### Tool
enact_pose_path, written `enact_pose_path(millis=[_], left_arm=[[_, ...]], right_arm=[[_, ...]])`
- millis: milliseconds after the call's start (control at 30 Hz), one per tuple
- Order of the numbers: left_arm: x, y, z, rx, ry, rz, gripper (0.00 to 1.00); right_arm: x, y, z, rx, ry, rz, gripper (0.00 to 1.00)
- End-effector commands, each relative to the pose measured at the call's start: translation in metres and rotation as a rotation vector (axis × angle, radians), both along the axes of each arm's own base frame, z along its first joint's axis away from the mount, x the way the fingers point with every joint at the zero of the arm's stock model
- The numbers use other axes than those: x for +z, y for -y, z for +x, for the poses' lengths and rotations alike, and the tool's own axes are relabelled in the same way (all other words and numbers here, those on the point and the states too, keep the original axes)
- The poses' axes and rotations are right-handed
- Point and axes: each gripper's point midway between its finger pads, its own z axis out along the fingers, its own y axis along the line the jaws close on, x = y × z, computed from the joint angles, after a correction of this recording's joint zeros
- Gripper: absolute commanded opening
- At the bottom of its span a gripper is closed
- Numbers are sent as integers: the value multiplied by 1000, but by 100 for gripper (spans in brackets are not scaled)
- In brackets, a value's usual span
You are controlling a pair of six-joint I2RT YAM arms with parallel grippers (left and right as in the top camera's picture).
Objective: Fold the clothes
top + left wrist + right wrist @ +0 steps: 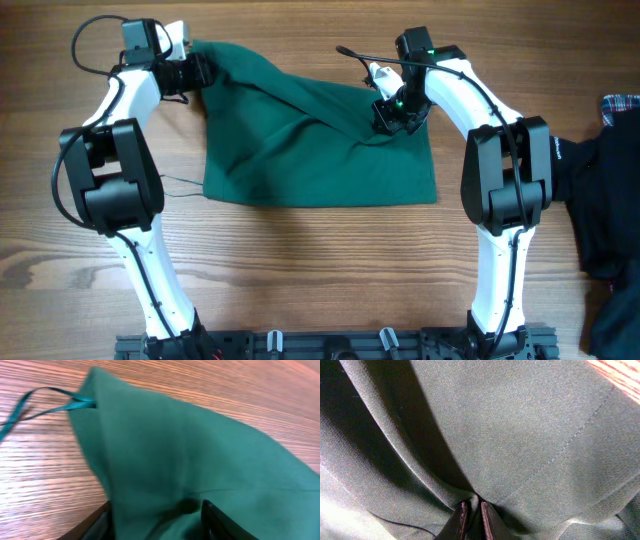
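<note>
The clothes (320, 150) are one dark green garment lying mostly flat on the wooden table, with a raised ridge running from its far left corner to its far right part. My left gripper (197, 70) is at the far left corner. In the left wrist view its jaws (156, 520) stand apart with green fabric (190, 460) bunched loosely between them. A thin teal cord loop (30, 405) trails from that corner. My right gripper (388, 118) is shut on a pinch of the fabric (520, 425) near the far right edge, its fingertips (472, 515) nearly together.
A black garment (610, 210) lies at the right edge of the table, with a bit of plaid cloth (622, 105) behind it. A thin cord (172, 183) lies on the wood left of the green garment. Bare wood runs along the front.
</note>
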Motion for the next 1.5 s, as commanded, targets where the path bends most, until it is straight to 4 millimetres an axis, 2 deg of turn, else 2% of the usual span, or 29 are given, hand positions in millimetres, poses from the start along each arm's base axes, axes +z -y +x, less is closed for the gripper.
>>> enact_pose_path(millis=[0, 67, 167, 233, 267, 300, 367, 467, 567, 633, 700, 767, 967, 1033, 1133, 1200, 1267, 1333, 1400, 1433, 1467], left_arm=[[-2, 17, -3, -57, -5, -80, 49], [4, 17, -3, -57, 2, -78, 36], [14, 18, -2, -61, 20, -74, 32], [14, 18, -2, -62, 19, -74, 28], [14, 19, -2, -62, 19, -74, 20], [14, 19, -2, -62, 18, -75, 6], [16, 19, -6, -61, 6, -77, 4], [50, 20, -13, -62, 18, -75, 4], [77, 24, -34, -62, -26, -81, 4], [74, 31, -51, -67, -102, -91, 4], [62, 36, -70, -68, -199, -65, 4], [55, 45, -81, -77, -253, -33, 4], [26, 79, -117, -134, -402, 203, 4], [14, 86, -130, -152, -441, 233, 7], [-3, 80, -146, -144, -496, 270, 15], [-3, 82, -152, -127, -524, 243, 53], [16, 98, -141, -156, -475, 155, 61], [46, 102, -129, -132, -413, 117, 64], [81, 84, -116, 7, -355, 71, 68], [92, 66, -114, 99, -353, 34, 71], [93, 50, -112, 177, -367, 4, 75]], right_arm=[[-12, 8, -3, -12, -12, -39, 11], [-12, 8, -3, -12, -12, -39, 11], [-12, 8, -3, -12, -12, -39, 11], [-12, 8, -3, -12, -12, -39, 11], [-12, 8, -3, -12, -12, -39, 11], [-12, 8, -3, -12, -12, -39, 11], [-12, 8, -3, -11, -13, -39, 11], [-12, 8, -3, -12, -13, -39, 11], [-12, 8, -2, -11, -11, -39, 11], [-12, 7, -1, -12, -7, -38, 11], [-12, 7, -1, -11, -5, -37, 11], [-11, 7, 0, -12, 0, -36, 11], [-11, 7, 2, -12, 6, -35, 11], [-11, 7, 2, -12, 6, -35, 11], [-11, 7, 2, -11, 7, -35, 11], [-11, 7, 2, -12, 8, -35, 11], [-11, 6, 3, -12, 13, -33, 11], [-11, 7, 3, -12, 11, -34, 11], [-11, 7, 3, -12, 11, -34, 11], [-11, 6, 3, -10, 13, -34, 11], [-11, 6, 4, -10, 14, -33, 11]])
